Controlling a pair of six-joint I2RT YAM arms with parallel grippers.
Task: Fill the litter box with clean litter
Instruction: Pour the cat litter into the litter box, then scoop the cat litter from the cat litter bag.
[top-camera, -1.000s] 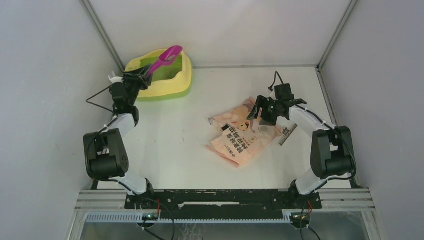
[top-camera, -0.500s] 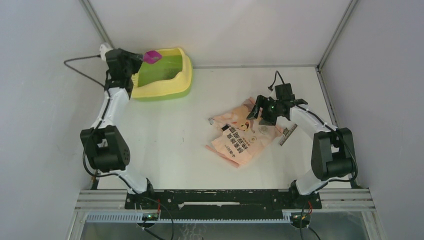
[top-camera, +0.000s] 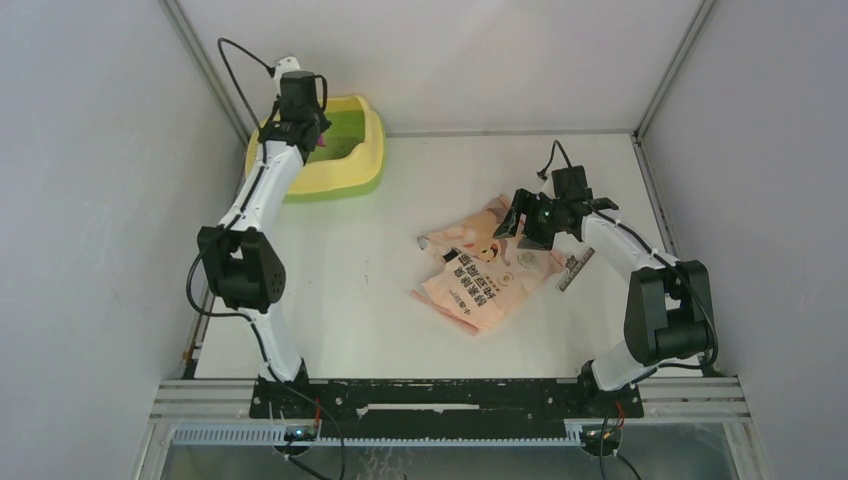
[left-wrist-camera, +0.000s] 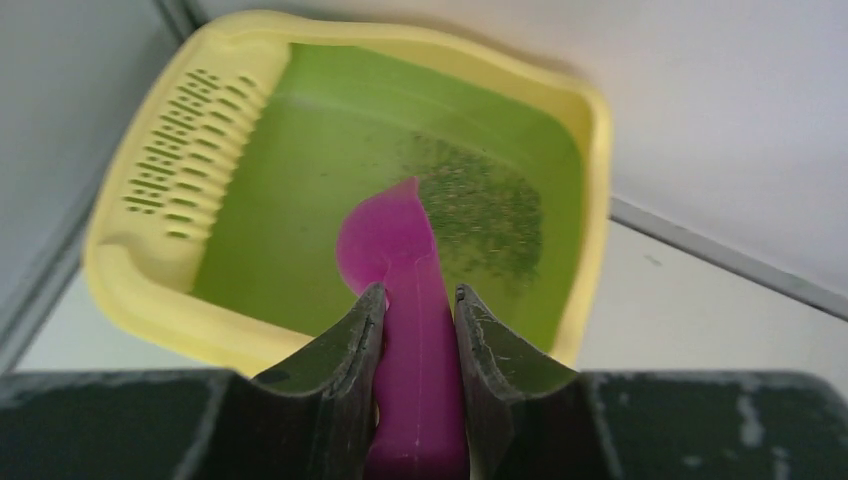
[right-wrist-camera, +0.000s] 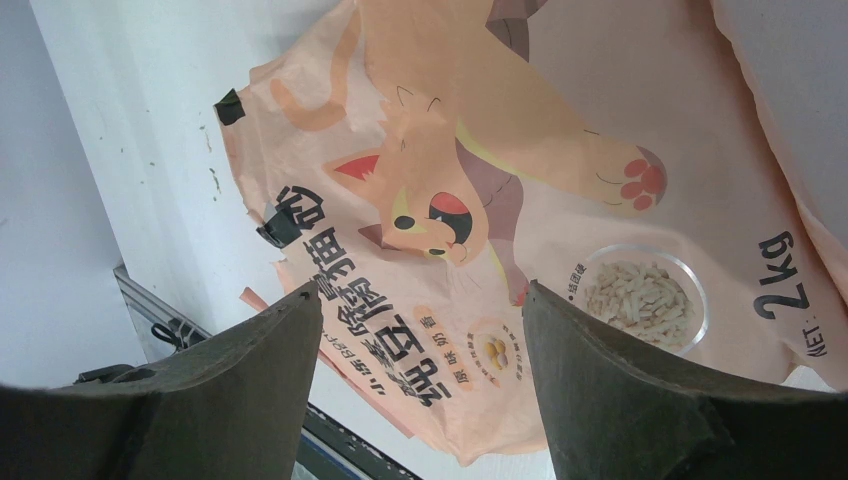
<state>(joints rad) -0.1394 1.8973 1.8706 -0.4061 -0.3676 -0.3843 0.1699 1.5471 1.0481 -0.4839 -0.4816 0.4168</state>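
Pale grey walls (top-camera: 100, 150) close in a white table (top-camera: 350, 260), and the litter box (top-camera: 376, 140) sits in its far left corner, with the left arm stretched out over it. The step in hand looks like tipping a scoopful into the box. The left tool (left-wrist-camera: 418, 292) hangs above the green basin (left-wrist-camera: 300, 180), its jaws drawn close and pinching the handle of a magenta scoop (left-wrist-camera: 395, 235), whose bowl points down toward the floor of the basin. Whether the bowl carries any granules cannot be told from this side. The clean litter (left-wrist-camera: 480, 205) lies as a thin dark-speckled patch just beside the scoop's tip, at the end of the basin away from the slotted grille (left-wrist-camera: 190, 140); most of the green floor is bare, so the filling seems only begun. Well apart, toward the right of the table, the right tool (right-wrist-camera: 420, 295) hovers over a flat pink-orange printed bag (right-wrist-camera: 450, 150), its jaws spread wide and gripping nothing. The next move probably calls for carrying the scoop across to that bag for another load, with the right tool needed to hold the bag's mouth open.
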